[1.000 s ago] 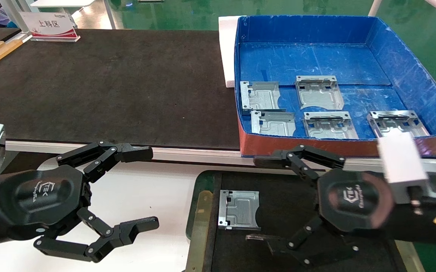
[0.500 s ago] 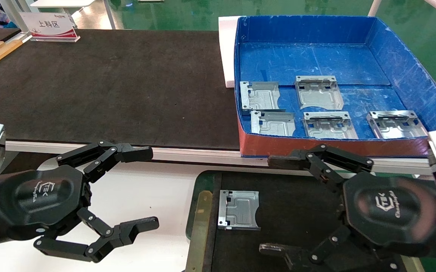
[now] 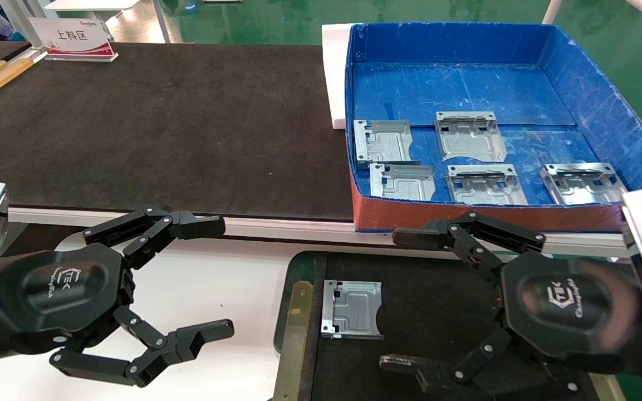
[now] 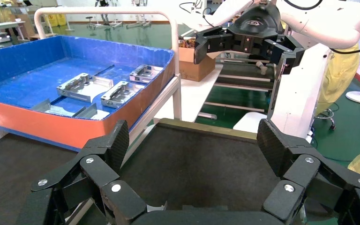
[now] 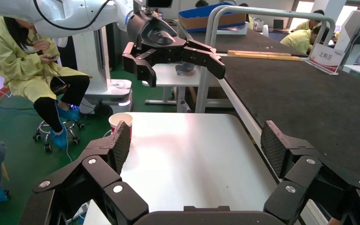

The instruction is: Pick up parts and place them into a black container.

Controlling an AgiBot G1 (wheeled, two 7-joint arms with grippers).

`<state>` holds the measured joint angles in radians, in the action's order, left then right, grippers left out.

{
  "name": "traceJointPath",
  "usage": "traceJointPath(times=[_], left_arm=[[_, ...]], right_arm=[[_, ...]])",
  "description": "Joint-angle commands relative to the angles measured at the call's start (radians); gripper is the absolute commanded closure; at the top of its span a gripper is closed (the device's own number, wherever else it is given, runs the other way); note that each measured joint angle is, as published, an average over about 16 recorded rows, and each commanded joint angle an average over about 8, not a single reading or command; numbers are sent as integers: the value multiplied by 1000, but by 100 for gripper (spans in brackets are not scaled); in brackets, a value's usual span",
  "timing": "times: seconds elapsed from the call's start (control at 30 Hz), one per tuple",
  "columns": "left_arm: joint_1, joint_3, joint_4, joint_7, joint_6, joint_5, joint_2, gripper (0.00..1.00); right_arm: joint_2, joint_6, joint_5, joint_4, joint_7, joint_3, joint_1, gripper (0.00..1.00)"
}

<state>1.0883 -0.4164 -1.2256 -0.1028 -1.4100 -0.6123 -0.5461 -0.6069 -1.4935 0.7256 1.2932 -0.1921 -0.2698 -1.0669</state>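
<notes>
One silver part lies flat at the left end of the black container, by its brass strip. Several more parts lie in the blue box behind it. My right gripper is open and empty, hovering over the container to the right of the lone part. My left gripper is open and empty over the white table, left of the container. The left wrist view shows its open gripper facing the container floor. The right wrist view shows its open gripper facing the white table.
A wide black mat covers the bench behind. White foam sits at the blue box's left side. A sign stands at the far left. A paper cup stands by the white table, and a seated person is beyond it.
My right gripper has moved right and nearer to me, away from the lone part, then settled. The part and my left gripper have not moved.
</notes>
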Motion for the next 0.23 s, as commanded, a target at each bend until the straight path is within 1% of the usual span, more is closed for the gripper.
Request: traceJointPath(times=[0.03, 0.23], left_arm=[[0, 0, 0, 0, 0, 0, 0, 0], [0, 0, 0, 0, 0, 0, 0, 0]], right_arm=[[-1, 0, 1, -2, 1, -2, -2, 0], [-2, -1, 2, -5, 3, -5, -4, 0]])
